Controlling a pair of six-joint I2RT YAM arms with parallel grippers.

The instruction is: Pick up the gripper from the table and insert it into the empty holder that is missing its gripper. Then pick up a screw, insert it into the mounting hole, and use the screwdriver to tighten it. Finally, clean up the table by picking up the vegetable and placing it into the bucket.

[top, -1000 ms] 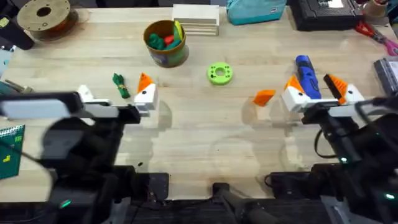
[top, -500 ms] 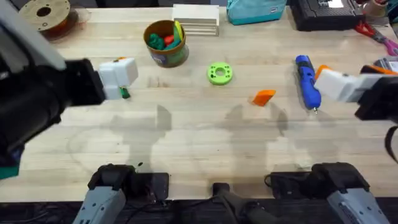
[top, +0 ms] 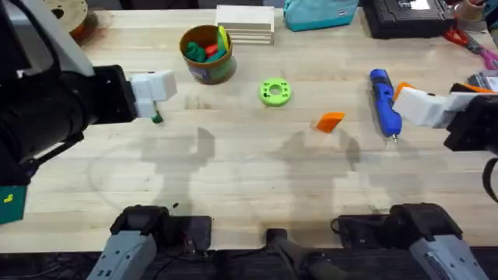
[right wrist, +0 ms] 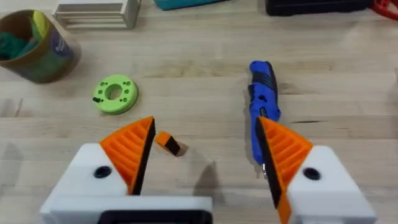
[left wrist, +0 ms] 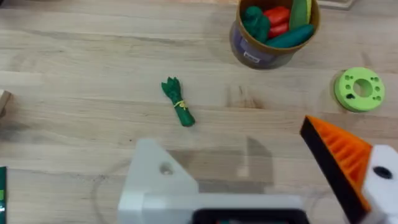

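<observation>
The loose orange gripper (top: pixel 331 121) (right wrist: pixel 168 143) lies on the table, right of centre. Right of it lies the blue screwdriver (top: pixel 384 101) (right wrist: pixel 264 99). My left gripper (top: pixel 156 89) (left wrist: pixel 227 140) hangs open above the dark green vegetable (left wrist: pixel 178 111) (top: pixel 157 117). One of its fingers is the plain white holder (left wrist: pixel 155 183), which has a small hole; the other carries an orange wedge. My right gripper (top: pixel 412 101) (right wrist: pixel 204 124) is open and empty, raised beside the screwdriver, both pads orange. The bucket (top: pixel 206 53) (left wrist: pixel 273 28) holds toy foods. The screw is in the bright green ring disc.
A bright green ring disc (top: pixel 275 92) lies mid-table. Along the far edge are a brown spool (top: pixel 66 15), a wooden block (top: pixel 245 23), a teal bag (top: pixel 319 12), a black case (top: pixel 405 15) and scissors (top: pixel 467 39). The near half of the table is bare wood.
Both arms have risen off the table. The left gripper moved up and back over the vegetable. The right gripper moved right, past the screwdriver. The table objects have not moved.
</observation>
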